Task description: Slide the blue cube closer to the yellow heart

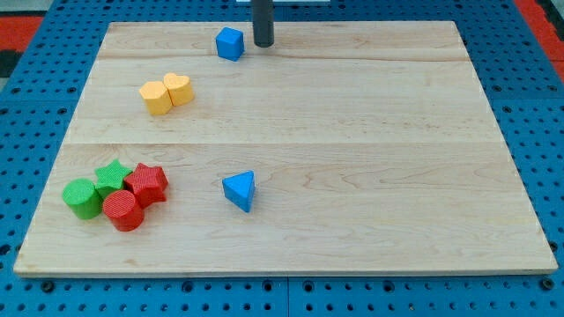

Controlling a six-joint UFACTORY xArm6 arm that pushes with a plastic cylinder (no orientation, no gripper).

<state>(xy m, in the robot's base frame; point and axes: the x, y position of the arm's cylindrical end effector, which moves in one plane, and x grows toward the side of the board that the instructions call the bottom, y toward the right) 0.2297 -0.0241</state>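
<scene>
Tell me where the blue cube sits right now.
The blue cube sits near the view's top edge of the wooden board, a little left of centre. My tip is just to its right, and the yellow heart lies below-left.

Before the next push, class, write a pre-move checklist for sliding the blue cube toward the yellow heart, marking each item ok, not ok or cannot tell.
1. My tip sits on the blue cube's far side from the yellow heart: ok, it is at the cube's right.
2. Tip touching the cube: not ok, a small gap shows.
3. Path from cube to heart free of blocks: ok.
4. Yellow hexagon block beside the heart may get nudged: cannot tell.
5. Blue triangle block out of the way: ok.
</scene>
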